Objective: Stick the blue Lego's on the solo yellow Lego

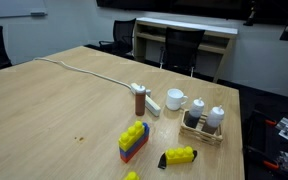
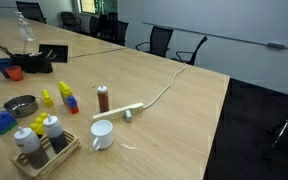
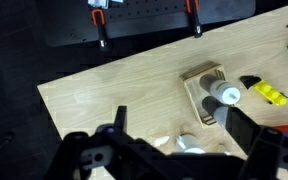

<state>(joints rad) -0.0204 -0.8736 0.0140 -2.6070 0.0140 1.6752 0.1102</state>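
Observation:
A black Lego brick lies on the wooden table against the end of a long yellow brick. The wrist view shows the same pair at the right edge, the dark brick beside the yellow one. Blue bricks also show at the left of an exterior view. A small yellow brick lies apart. My gripper shows in the wrist view and at the top right of an exterior view. It is open and empty, high above the table, right of the bricks.
A yellow-topped, blue, red-based stack stands near the bricks. A wooden tray holds two shakers. A white mug, a brown bottle, a power strip with its cable and a metal bowl are also on the table.

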